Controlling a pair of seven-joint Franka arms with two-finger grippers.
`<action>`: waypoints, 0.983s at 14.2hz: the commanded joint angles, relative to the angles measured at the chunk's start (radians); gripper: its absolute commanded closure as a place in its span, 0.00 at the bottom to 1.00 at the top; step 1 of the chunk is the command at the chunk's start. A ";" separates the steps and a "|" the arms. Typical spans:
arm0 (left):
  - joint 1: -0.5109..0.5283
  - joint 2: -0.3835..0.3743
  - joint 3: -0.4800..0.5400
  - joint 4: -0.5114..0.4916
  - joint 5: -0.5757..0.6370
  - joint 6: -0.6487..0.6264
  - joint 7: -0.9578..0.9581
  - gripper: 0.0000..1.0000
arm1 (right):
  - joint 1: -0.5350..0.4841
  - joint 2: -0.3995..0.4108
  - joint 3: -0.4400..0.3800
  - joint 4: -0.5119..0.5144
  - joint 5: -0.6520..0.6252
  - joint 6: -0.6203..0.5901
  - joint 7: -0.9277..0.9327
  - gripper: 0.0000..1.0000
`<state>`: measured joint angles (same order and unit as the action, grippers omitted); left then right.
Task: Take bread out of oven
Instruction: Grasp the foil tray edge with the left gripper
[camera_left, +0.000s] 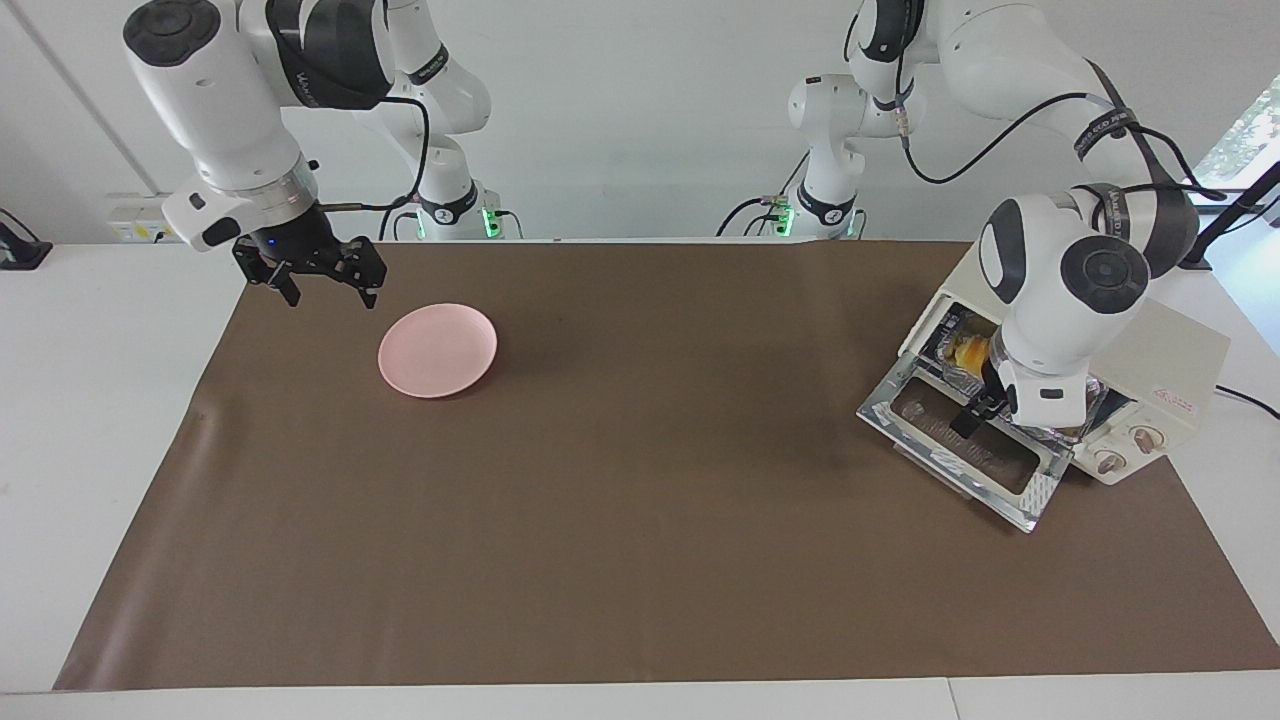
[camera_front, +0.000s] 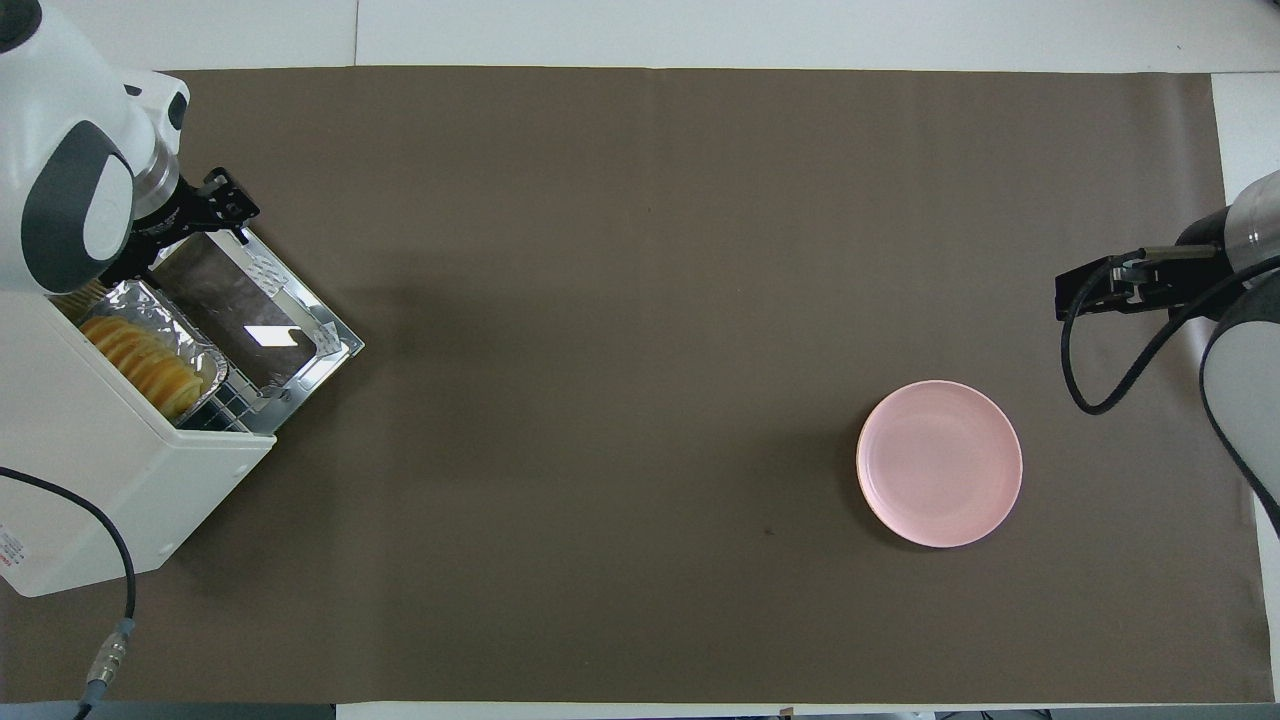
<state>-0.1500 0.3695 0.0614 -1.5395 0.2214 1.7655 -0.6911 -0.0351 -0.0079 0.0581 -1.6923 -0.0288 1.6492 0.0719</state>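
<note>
The cream-white oven (camera_left: 1175, 345) stands at the left arm's end of the table with its glass door (camera_left: 955, 445) folded down open. The golden bread (camera_front: 140, 360) lies in a foil tray (camera_front: 165, 312) on the rack, partly pulled out. In the facing view my left arm covers most of the bread (camera_left: 965, 352). My left gripper (camera_left: 972, 420) hangs over the open door, beside the tray, and shows in the overhead view (camera_front: 228, 200) over the door's corner. It holds nothing that I can see. My right gripper (camera_left: 325, 285) is open and empty, raised beside the pink plate.
A round pink plate (camera_left: 437, 350) lies on the brown mat (camera_left: 640, 520) toward the right arm's end; it also shows in the overhead view (camera_front: 939, 463). The oven (camera_front: 90, 480) has two pinkish knobs (camera_left: 1128, 450) beside its door.
</note>
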 joint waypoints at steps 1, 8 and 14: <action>0.003 -0.096 -0.002 -0.168 0.061 0.083 0.001 0.00 | -0.017 -0.015 0.014 -0.017 -0.019 -0.003 -0.020 0.00; 0.023 -0.126 0.000 -0.274 0.062 0.147 0.039 0.00 | -0.017 -0.015 0.016 -0.017 -0.019 -0.003 -0.021 0.00; 0.023 -0.123 0.000 -0.301 0.062 0.150 0.038 0.00 | -0.017 -0.015 0.014 -0.017 -0.019 -0.003 -0.020 0.00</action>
<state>-0.1344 0.2836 0.0656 -1.7893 0.2596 1.8872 -0.6627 -0.0351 -0.0079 0.0581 -1.6923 -0.0288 1.6492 0.0719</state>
